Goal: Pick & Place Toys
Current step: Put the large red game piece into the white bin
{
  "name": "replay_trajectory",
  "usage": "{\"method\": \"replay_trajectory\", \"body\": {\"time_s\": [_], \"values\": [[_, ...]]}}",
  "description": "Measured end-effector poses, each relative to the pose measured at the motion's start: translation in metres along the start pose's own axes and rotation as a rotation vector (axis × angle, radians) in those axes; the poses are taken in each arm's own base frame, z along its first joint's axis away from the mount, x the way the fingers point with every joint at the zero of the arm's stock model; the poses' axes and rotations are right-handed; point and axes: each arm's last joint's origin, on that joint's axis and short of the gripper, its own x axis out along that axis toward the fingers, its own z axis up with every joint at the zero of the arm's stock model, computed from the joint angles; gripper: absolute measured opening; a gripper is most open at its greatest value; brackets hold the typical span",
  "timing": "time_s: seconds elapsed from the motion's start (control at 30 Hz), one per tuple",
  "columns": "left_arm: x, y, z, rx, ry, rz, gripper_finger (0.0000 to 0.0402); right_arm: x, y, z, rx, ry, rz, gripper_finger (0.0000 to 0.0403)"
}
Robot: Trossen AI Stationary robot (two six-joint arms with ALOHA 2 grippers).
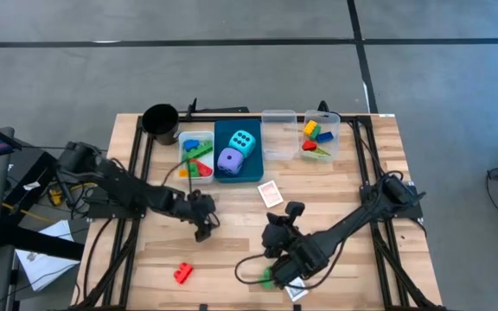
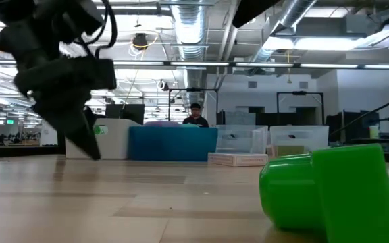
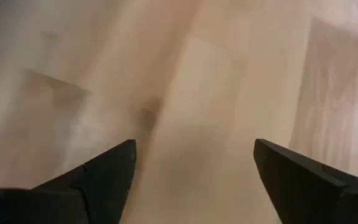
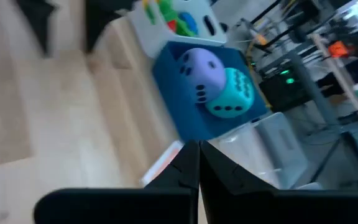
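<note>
Left gripper (image 1: 204, 226) spread over bare wood mid-table; right gripper (image 1: 277, 231) pressed together, empty

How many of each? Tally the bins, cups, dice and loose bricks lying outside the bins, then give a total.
Bins: 4: white bin, blue bin, empty clear bin, clear bin with bricks
Cups: 1: black cup
Dice: 2: cyan die, purple die
Loose bricks: 2: red brick, green brick
Total: 9
</note>
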Motion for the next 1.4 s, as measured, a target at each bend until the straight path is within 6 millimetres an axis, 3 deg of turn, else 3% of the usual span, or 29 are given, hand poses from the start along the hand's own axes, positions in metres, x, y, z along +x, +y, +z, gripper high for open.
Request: {"method": "replay_trajectory", "body": {"time_s": [0.1, 0.23, 0.4, 0.6, 0.7, 0.83, 1.03, 1.23, 1.4], "values": [[0.008, -0.004, 0.002, 0.020, 0.022, -0.046, 0.0303, 0.005, -0.005, 0.001, -0.025, 0.001, -0.038, 0.0001], [0.001, -0.015, 0.027, 0.042, 0.008, -0.134, 0.0294, 0.014, -0.012, 0.001, -0.057, 0.032, -0.072, 0.0001], [-0.036, -0.029, 0.061, 0.097, 0.116, -0.091, 0.0292, 0.024, -0.019, 0.002, -0.066, 0.063, -0.101, 0.0001], [-0.094, -0.048, 0.075, 0.092, 0.310, 0.133, 0.0292, 0.032, -0.024, 0.003, -0.053, 0.085, -0.118, 0.0001], [-0.110, -0.062, 0.070, 0.012, 0.344, 0.148, 0.0292, 0.032, -0.025, 0.003, -0.057, 0.088, -0.119, 0.0001], [-0.117, -0.078, 0.051, -0.102, 0.399, 0.154, 0.0290, 0.032, -0.025, 0.003, -0.071, 0.074, -0.134, 0.0005], [-0.113, -0.106, 0.026, -0.278, 0.491, 0.133, 0.0281, 0.026, -0.023, 0.001, -0.086, 0.064, -0.129, 0.0031], [-0.103, -0.135, 0.008, -0.337, 0.499, 0.063, 0.0279, 0.014, -0.016, -0.004, -0.084, 0.044, -0.108, 0.0056], [-0.096, -0.146, 0.001, -0.372, 0.496, 0.042, 0.0295, 0.003, -0.010, -0.007, -0.096, 0.023, -0.087, 0.0062]]}}
